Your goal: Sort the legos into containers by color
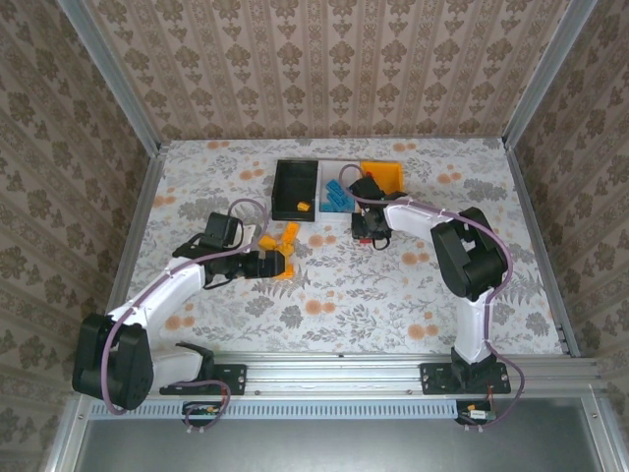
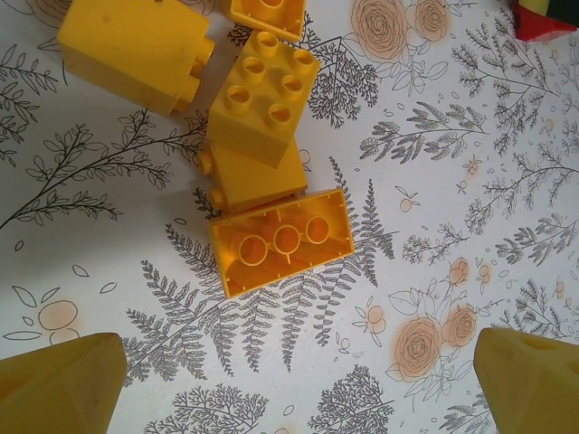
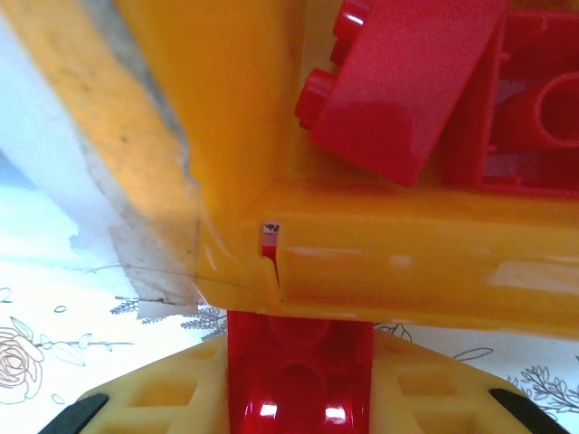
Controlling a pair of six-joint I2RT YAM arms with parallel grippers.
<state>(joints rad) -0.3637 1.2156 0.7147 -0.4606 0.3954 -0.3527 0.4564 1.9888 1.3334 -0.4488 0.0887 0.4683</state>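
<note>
**Operator:** State where the legos are.

**Technician:** One red brick (image 3: 298, 362) is pinched between the fingers (image 3: 163, 398) of the right gripper (image 1: 371, 232). The jaws are pressed onto its two sides. In the right wrist view it sits at 6 o'clock of the orange-yellow bin (image 3: 407, 262), just beside the bin's outer wall. Contact with that wall cannot be confirmed, because the view is too close. Two more red bricks (image 3: 398, 81) lie inside that bin.

**Operator:** And the remaining bricks?

**Technician:** A cluster of orange-yellow bricks (image 2: 262, 99) lies on the table (image 1: 472, 295), at 12 o'clock of the left gripper (image 2: 289, 389). One brick of the cluster — the overturned brick (image 2: 285, 244) — lies hollow side up, nearest the fingers. The left gripper's jaws are spread wide and pinch nothing.

**Operator:** Container positions?

**Technician:** In the top view the three bins stand side by side at 12 o'clock of the table — black bin (image 1: 292, 177) left, white bin (image 1: 329, 185) centre, orange-yellow bin right. The white bin holds blue bricks (image 1: 339, 196). The black bin holds a single orange-yellow piece (image 1: 303, 206) toward its 5 o'clock corner.
</note>
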